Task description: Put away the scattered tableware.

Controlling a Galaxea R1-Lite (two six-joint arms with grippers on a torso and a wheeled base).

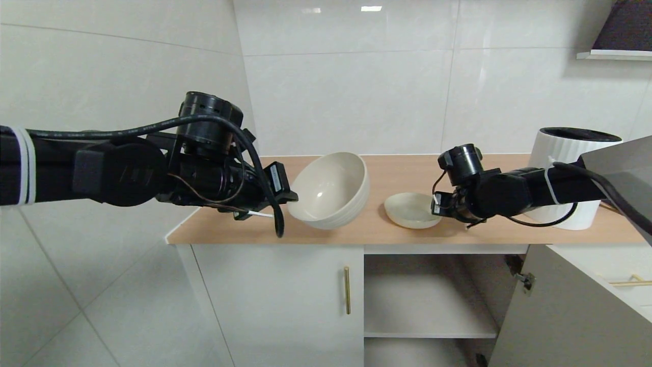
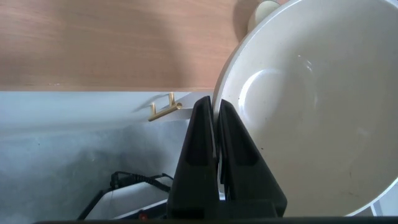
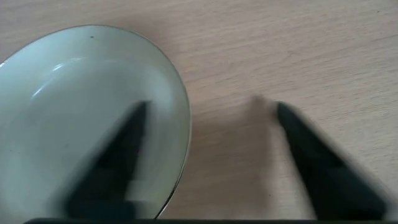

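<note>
My left gripper (image 1: pixel 290 196) is shut on the rim of a large cream bowl (image 1: pixel 331 189), which hangs tilted above the wooden counter (image 1: pixel 397 173). In the left wrist view the two fingers (image 2: pixel 214 134) pinch the bowl (image 2: pixel 311 112) at its rim. A small cream plate (image 1: pixel 410 209) lies on the counter to the right of the bowl. My right gripper (image 1: pixel 437 204) stands open at the plate's right edge. The right wrist view shows one finger over the plate (image 3: pixel 81 118) and the other finger over bare wood, so the rim sits between them.
A white ribbed container (image 1: pixel 570 173) with a dark opening stands at the counter's right end. Below the counter, the right cabinet door (image 1: pixel 560 306) is swung open, showing shelves (image 1: pixel 428 326). The left cabinet door (image 1: pixel 285 300) with its brass handle (image 1: pixel 347 289) is closed. A tiled wall backs the counter.
</note>
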